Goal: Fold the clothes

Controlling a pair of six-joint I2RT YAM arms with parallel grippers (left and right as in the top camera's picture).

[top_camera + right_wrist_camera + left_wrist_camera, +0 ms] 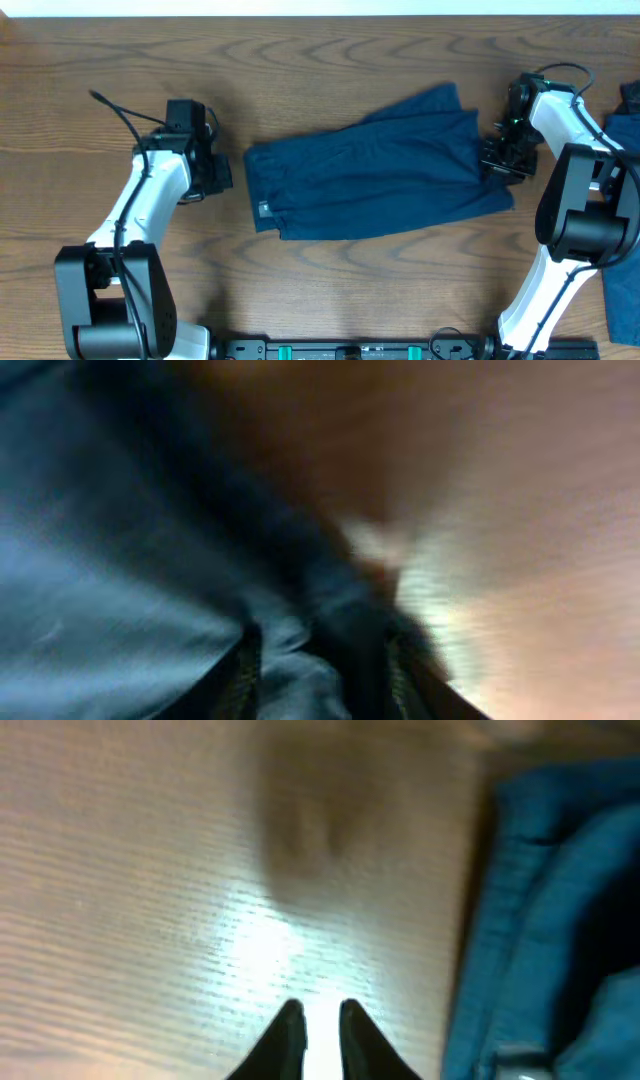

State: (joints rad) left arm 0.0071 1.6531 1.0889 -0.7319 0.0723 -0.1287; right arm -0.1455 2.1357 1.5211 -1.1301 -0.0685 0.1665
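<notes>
— Half done, perhaps?
— Perhaps: the clothes (375, 170) lie with legs seemingly overlapped, waistband just beside the left gripper (224, 175), which is closed on nothing.
— And the right gripper (322, 670)?
— Opening, with leg fabric between its fingers; further folds seem left.

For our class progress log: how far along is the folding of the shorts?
Done: the shorts lie flat, legs overlapping. In hand: the right gripper seems to be letting go of the leg ends, while the left gripper hovers shut over the table. Still to do: the end-to-end fold.
</notes>
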